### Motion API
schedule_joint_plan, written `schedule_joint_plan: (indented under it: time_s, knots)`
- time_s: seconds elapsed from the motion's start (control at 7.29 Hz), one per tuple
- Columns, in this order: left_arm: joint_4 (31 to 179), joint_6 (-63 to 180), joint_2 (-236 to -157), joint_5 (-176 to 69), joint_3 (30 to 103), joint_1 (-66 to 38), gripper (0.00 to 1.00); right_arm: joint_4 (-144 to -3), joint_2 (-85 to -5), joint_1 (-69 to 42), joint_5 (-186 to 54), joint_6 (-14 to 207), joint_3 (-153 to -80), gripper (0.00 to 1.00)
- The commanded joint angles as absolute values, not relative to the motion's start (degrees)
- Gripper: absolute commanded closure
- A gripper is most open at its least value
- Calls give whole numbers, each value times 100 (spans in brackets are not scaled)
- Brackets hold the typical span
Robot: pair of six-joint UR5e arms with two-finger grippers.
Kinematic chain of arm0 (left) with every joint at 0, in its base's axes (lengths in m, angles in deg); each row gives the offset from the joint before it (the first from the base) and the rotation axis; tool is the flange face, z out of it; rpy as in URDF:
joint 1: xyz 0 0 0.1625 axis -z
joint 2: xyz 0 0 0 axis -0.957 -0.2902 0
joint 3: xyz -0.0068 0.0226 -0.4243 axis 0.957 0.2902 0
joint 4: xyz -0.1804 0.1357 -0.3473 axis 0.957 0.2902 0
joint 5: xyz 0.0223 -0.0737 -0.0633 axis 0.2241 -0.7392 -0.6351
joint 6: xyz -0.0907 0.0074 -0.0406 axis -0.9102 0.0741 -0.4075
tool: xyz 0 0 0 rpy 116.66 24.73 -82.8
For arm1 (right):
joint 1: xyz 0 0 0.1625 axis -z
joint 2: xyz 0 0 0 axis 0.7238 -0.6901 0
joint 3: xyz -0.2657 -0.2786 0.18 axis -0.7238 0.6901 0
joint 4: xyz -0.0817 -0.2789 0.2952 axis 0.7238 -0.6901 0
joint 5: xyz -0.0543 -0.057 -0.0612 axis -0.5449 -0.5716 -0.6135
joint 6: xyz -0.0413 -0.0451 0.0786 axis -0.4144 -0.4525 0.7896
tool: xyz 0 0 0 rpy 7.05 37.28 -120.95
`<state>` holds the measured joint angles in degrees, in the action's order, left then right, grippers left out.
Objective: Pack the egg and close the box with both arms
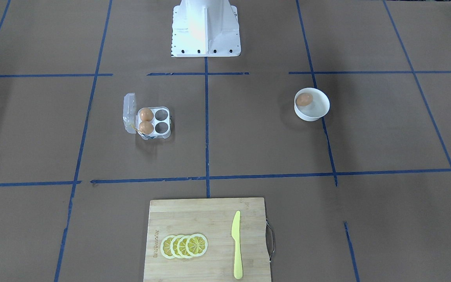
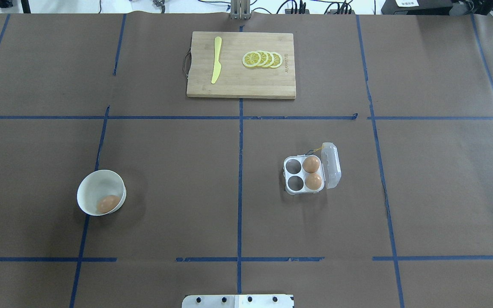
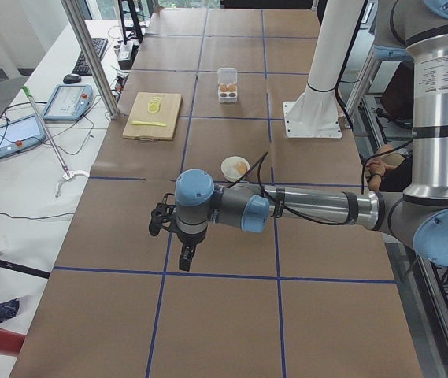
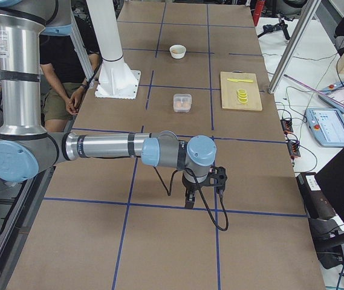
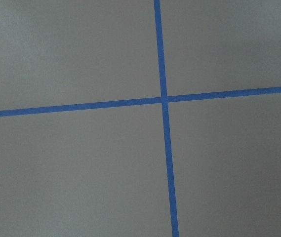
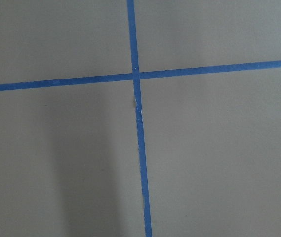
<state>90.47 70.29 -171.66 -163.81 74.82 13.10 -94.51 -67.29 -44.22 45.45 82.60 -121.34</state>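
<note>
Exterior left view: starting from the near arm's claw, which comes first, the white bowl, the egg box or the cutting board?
From the left claw:
1. White bowl, just beyond it, mid-table.
2. Cutting board, farther along, on the side away from the robot.
3. Egg box, farthest down the table.

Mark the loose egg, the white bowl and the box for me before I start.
loose egg (image 2: 108, 204): overhead view, middle of its shell.
white bowl (image 2: 96, 185): overhead view, bare inner wall.
box (image 2: 294, 183): overhead view, an empty tray cell.
</note>
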Motion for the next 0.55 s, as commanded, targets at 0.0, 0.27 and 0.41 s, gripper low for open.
schedule_joint_plan:
  time_s: [0.0,0.27,0.41]
  knots:
    - [9959,6263,-17181,-16368,7769,530,0,-9457,-6609,-4425,4570,8284,-12219,0]
    - [10269,3982,-17137,-16315,8549,-629,0,-9457,-6678,-4425,4579,8301,-12211,0]
    - [10279,3145,-17068,-16298,8988,-1112,0,-9457,-6713,-4425,4597,8292,-12193,0]
